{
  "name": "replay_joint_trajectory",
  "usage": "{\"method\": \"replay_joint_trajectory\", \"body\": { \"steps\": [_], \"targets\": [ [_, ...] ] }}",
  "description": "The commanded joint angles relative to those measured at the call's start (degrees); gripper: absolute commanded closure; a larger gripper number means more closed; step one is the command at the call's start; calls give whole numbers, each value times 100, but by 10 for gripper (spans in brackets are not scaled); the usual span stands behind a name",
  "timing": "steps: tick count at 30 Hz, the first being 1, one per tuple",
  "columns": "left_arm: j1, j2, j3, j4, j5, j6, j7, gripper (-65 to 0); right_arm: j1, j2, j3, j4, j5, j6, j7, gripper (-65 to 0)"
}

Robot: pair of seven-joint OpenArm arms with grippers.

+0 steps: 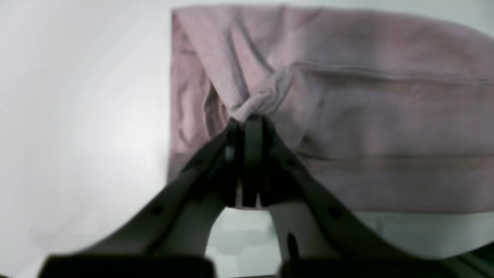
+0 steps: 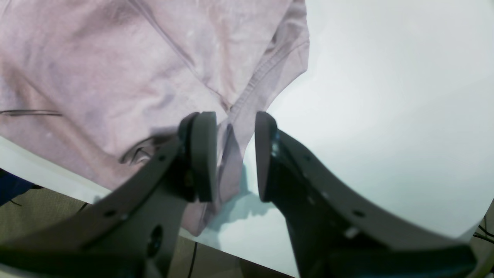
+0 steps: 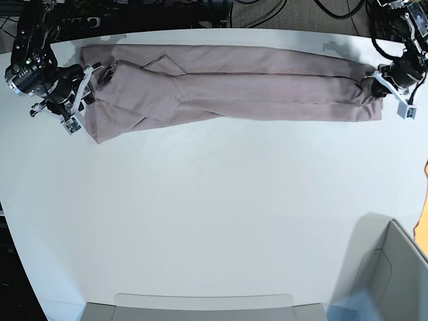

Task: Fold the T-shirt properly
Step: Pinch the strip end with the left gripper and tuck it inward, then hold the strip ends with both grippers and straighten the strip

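The dusty mauve, soft wrinkly T-shirt (image 3: 234,90) lies folded into a long narrow band along the far edge of the white table (image 3: 214,214), its long axis running straight from one arm to the other. At the band's end on the base view's right, the left gripper (image 1: 247,119) has its jaws pressed together, pinching a bunched bit of cloth. At the opposite end the right gripper (image 2: 234,154) stands with jaws spread, straddling the ribbed edge without gripping it, so that end looks like the one left to seize.
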State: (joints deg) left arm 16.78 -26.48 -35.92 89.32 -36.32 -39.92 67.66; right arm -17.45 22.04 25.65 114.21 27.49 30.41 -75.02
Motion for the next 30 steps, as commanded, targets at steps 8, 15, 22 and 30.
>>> {"method": "replay_joint_trajectory", "body": {
  "steps": [8,15,22,30],
  "targets": [
    [-346,-231,-52,119,1007,-8,-150,-28,27,77,15,82,43,31,25,-179],
    [-267,-231,-17,128,990,-8,-274,-191,27,77,7,82,43,31,25,-179],
    [-275,-266,-8,119,990,-8,-291,-186,27,77,-2,82,43,31,25,-179],
    [-267,-266,1,119,981,-8,-291,-186,35,77,-11,82,43,31,34,-179]
  ]
}}
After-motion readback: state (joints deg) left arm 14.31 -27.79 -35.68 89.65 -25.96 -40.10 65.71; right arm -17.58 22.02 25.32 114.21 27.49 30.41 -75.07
